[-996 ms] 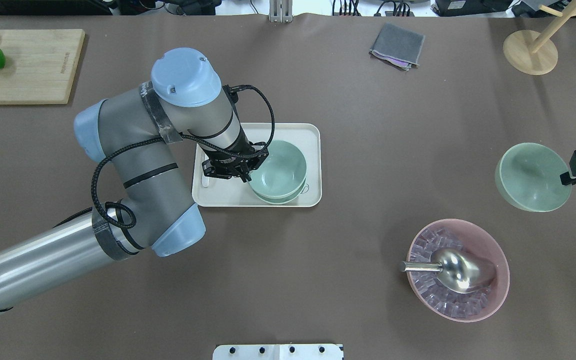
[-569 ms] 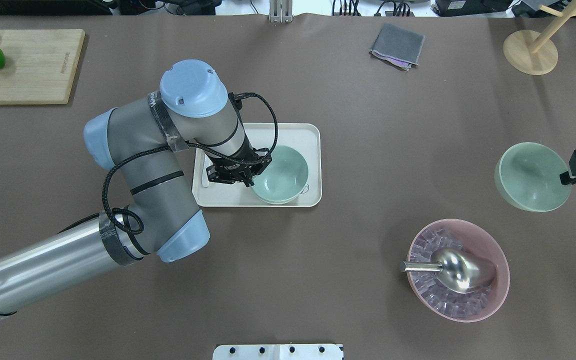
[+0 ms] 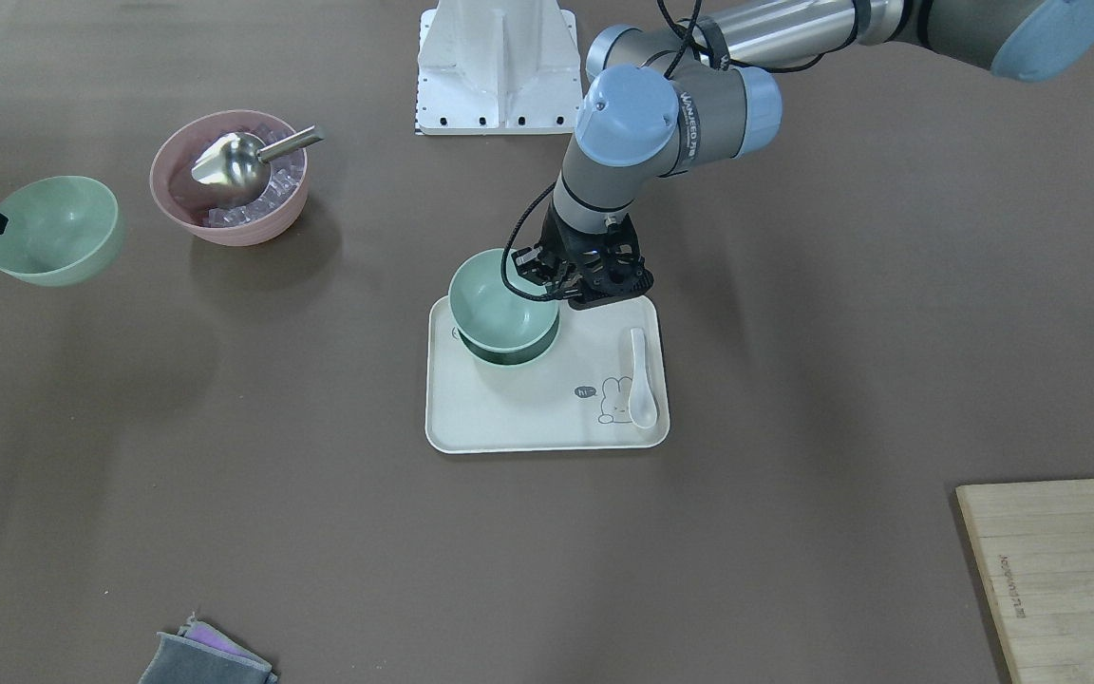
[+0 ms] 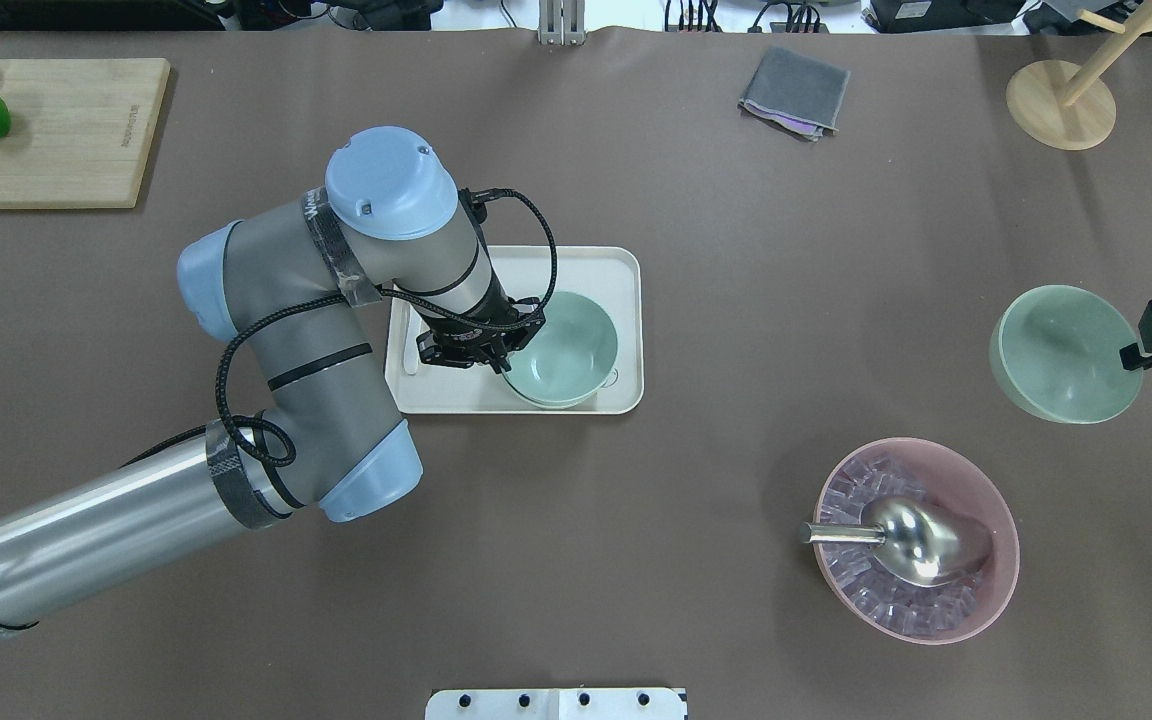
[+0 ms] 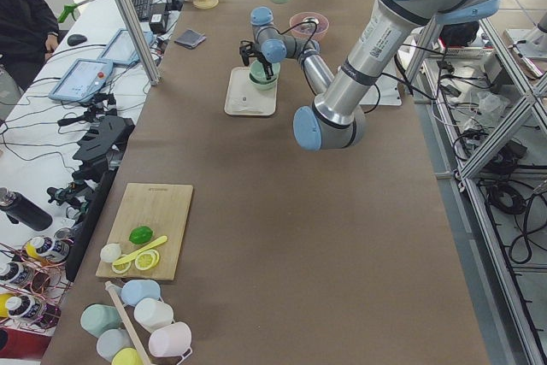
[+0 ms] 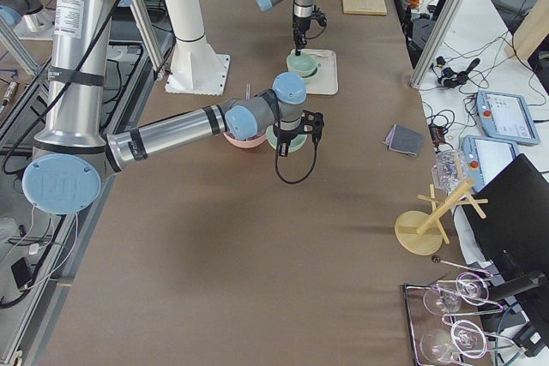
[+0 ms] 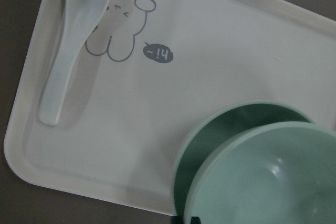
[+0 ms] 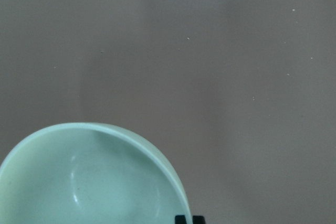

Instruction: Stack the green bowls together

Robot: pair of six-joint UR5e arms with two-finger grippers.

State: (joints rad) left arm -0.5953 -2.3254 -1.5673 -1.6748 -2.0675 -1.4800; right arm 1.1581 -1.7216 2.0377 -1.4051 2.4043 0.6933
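The left gripper [image 4: 499,363] pinches a green bowl [image 4: 562,345] by its rim, poised over the second bowl [image 3: 509,352] on the tray [image 4: 576,266], apparently to nest them. Well apart, the right gripper [image 4: 1136,355] pinches the third bowl [image 4: 1061,352] by its rim, aloft, likely awaiting its turn.

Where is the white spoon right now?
In the front-facing view, the white spoon lies at the right side of the tray, beside the rabbit drawing.

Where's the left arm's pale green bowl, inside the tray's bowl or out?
Partly in: the held pale green plastic bowl sits off-centre over the lower bowl, not seated.
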